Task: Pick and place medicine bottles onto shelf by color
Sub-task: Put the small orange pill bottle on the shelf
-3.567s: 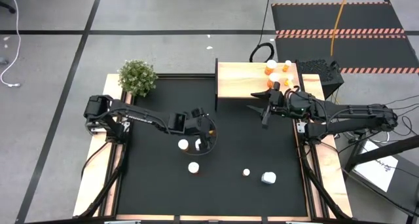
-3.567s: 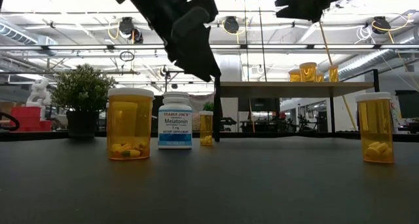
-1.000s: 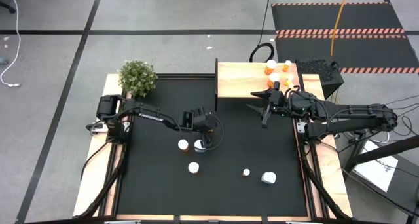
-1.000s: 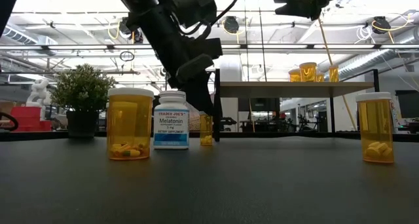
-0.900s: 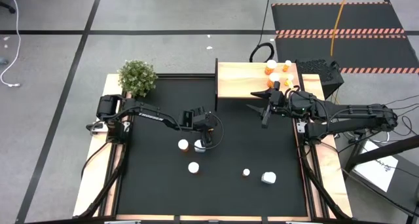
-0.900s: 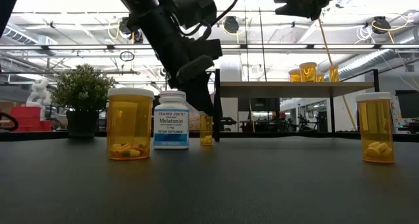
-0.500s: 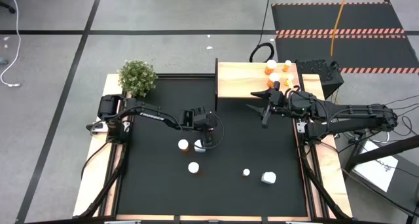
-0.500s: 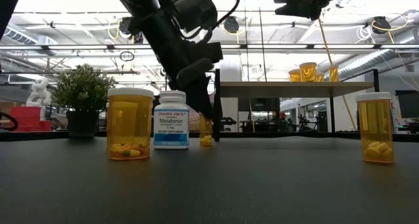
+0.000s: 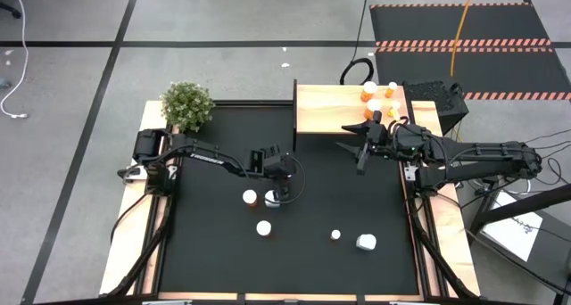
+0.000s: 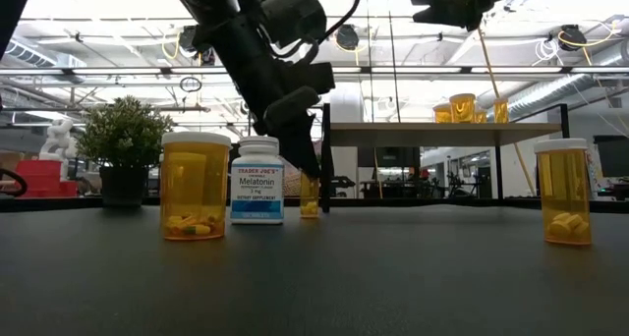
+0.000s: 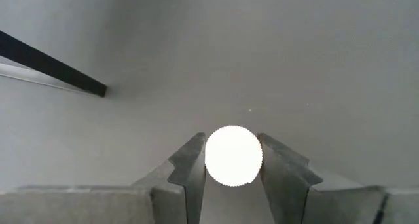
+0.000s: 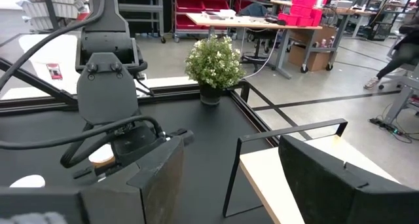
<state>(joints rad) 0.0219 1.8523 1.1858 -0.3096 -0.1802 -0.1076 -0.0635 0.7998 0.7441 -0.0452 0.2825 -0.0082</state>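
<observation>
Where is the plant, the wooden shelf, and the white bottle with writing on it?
plant [image 9: 187, 105], high view, middle of its leaves
shelf [image 9: 326, 111], high view, bare wooden top
white bottle [image 10: 257, 191], low view, its label

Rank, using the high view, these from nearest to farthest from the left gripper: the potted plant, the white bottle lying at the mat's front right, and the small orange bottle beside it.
From the left gripper:
1. Small orange bottle, toward the mat's front right.
2. White bottle, just beyond it, further right.
3. Potted plant, at the mat's far left corner.
</observation>
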